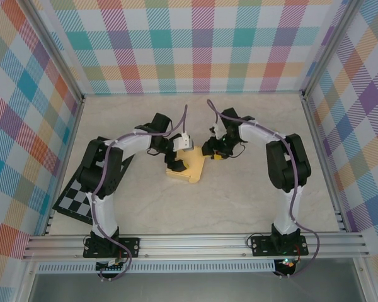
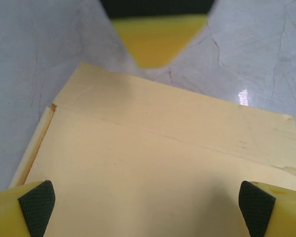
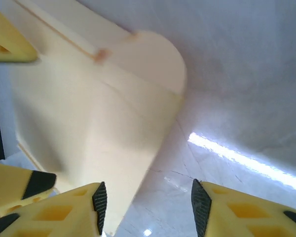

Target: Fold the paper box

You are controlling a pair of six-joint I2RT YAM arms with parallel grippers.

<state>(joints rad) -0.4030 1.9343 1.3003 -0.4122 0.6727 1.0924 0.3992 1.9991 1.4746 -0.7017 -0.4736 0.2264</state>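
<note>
Box (image 2: 163, 138) lies directly below your left end effector (image 2: 148, 207), wide open, empty. Right end effector (image 3: 145, 207), half open, empty, stands just beside its right edge.

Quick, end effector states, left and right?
Left end effector: open wide above the paper box, holding nothing.
Right end effector: open, nothing gripped, at paper box edge.

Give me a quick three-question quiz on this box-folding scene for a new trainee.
1. True or false: the left gripper is shut on the paper box.
2. The checkered board lies: A by the left arm, B under the box, C on the right side.
3. Fill in: between the fingers of the right gripper shows bare ____.
Key: 1 false, it is open; 2 A; 3 table.
</note>
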